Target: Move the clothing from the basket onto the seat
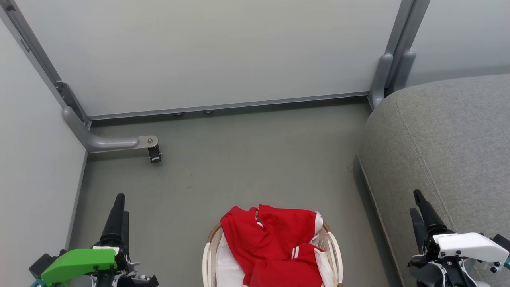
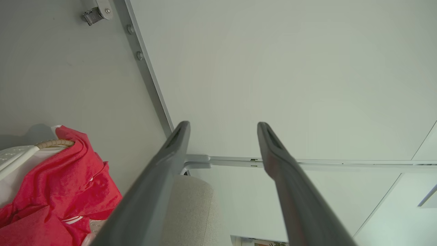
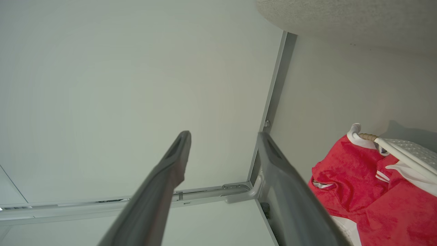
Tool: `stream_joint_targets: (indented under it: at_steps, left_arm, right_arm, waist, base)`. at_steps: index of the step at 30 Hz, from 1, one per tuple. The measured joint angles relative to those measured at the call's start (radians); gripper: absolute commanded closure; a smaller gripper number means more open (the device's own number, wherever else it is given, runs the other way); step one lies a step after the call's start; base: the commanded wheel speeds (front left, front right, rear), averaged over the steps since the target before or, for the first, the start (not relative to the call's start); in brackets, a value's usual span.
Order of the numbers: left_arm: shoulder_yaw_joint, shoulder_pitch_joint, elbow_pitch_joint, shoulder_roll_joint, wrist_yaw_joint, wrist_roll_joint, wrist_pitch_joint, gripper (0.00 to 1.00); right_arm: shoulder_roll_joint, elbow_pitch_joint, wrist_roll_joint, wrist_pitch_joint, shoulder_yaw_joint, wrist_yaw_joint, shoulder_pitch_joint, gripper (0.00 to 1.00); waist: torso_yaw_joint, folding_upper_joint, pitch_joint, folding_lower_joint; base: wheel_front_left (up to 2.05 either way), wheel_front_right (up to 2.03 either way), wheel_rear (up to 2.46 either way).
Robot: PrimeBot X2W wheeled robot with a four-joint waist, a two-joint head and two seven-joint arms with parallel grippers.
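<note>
Here's how your setup looked: the left gripper point(image 1: 121, 205) sat low on the left and the right gripper point(image 1: 415, 201) low on the right, with both sets of fingers pointing away from the robot. Jaws on both were spread wide and holding nothing. In each wrist view you could see plain wall panel point(image 1: 207, 52) through the gap between the fingers.

The clothing point(image 1: 275, 243) was a rumpled red heap with a bit of white stripe trim. It was piled in the basket point(image 1: 206, 255) and spilling over its far rim, with the white liner point(image 1: 227, 265) peeking out underneath. The basket stood on the grey floor point(image 1: 247, 159) between your two grippers, touching neither.

The seat point(image 1: 450, 135) was over on the right, with a strip of floor between it and the basket. Your right gripper showed over the seat in the head view.
</note>
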Motion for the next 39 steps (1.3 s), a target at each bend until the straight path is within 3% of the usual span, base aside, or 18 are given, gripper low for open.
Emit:
stream_joint_targets:
  at_steps: [12, 21, 39]
  left_arm:
    - [-0.028, 0.001, -0.026, 0.000, 0.000, 0.188, -0.050, 0.00]
    - [-0.051, 0.001, -0.048, 0.001, 0.001, 0.359, -0.084, 0.00]
    - [-0.098, 0.013, -0.058, 0.002, 0.014, 0.650, -0.143, 0.00]
  right_arm:
    - [-0.002, -0.030, -0.217, -0.052, -0.019, 0.000, 0.000, 0.00]
    - [-0.004, -0.065, -0.448, -0.086, -0.004, 0.000, 0.013, 0.00]
    - [-0.008, -0.064, -0.715, -0.144, 0.006, 0.000, 0.024, 0.00]
  waist:
    - [0.003, 0.0000, 0.002, 0.0000]
    - [0.004, 0.0000, 0.003, 0.0000]
    - [0.012, 0.0000, 0.005, 0.0000]
  base:
    - [0.00, 0.00, 0.00]
    - [0.00, 0.00, 0.00]
    - [0.00, 0.00, 0.00]
